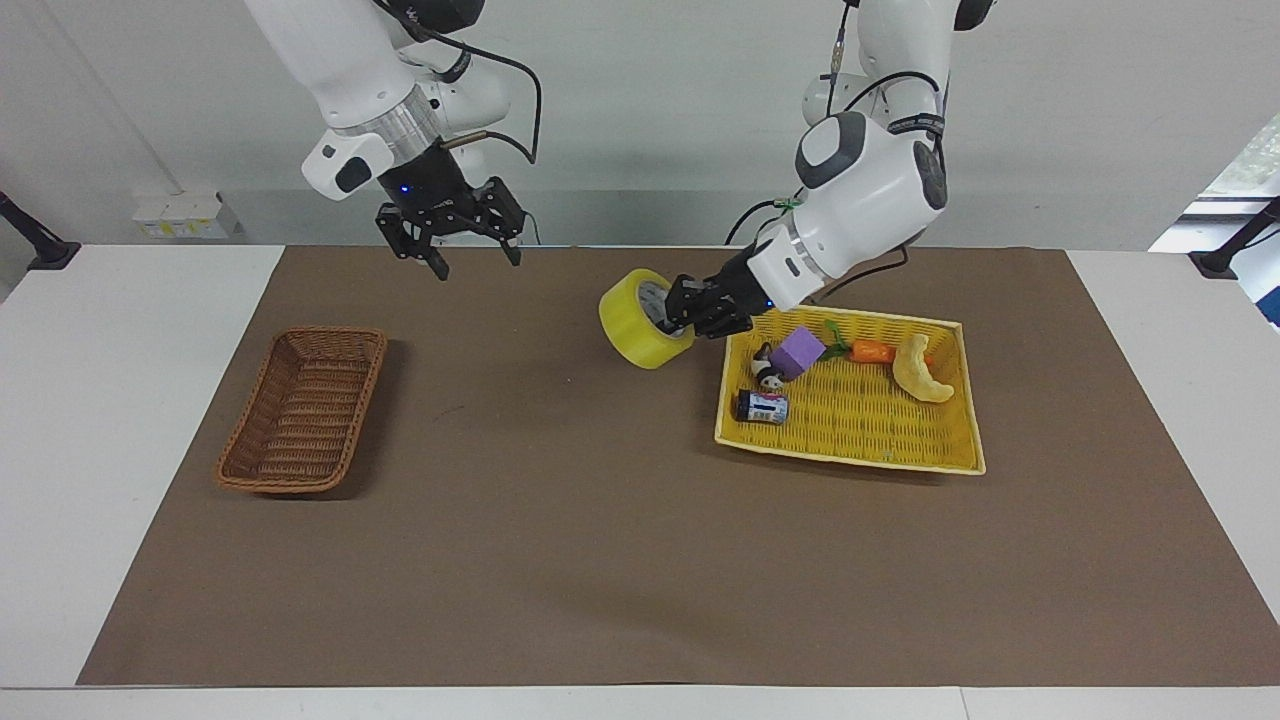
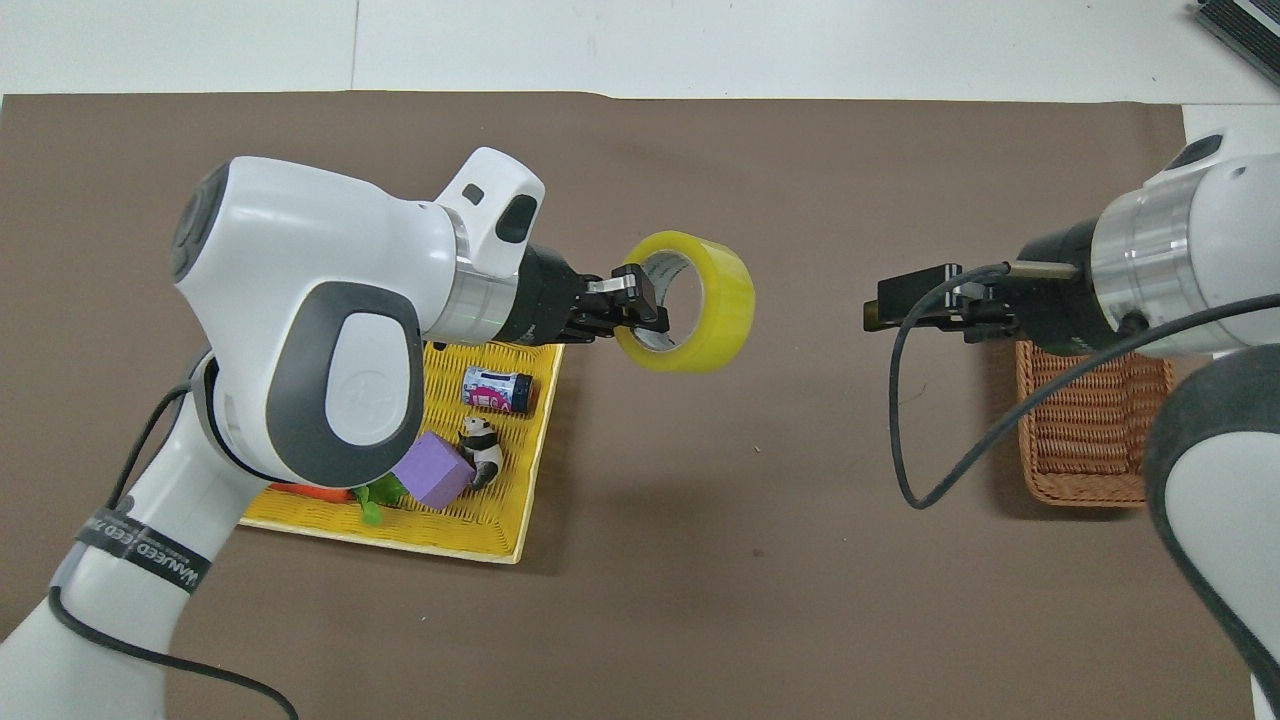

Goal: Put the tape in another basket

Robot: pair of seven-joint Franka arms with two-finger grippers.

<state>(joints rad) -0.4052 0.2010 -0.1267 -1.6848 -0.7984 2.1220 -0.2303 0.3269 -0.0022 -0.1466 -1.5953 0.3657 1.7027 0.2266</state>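
Brown wicker basket (image 1: 303, 410) sits empty at the right arm's end of the bench (image 1: 600, 560). Right pincer (image 1: 452, 243) hangs over bare mat between basket and tape (image 1: 645, 332), fingers spread apart. Left pincer (image 1: 693, 310) is clamped on the tape's wall, apparently one finger inside the core, holding it off the mat beside the yellow tray (image 1: 850, 455).

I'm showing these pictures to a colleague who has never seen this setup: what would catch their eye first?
Probably the yellow tape, held in the air by the left gripper over the brown mat beside the yellow tray basket. Next, the right gripper, open and raised over the mat between the tape and the empty wicker basket.
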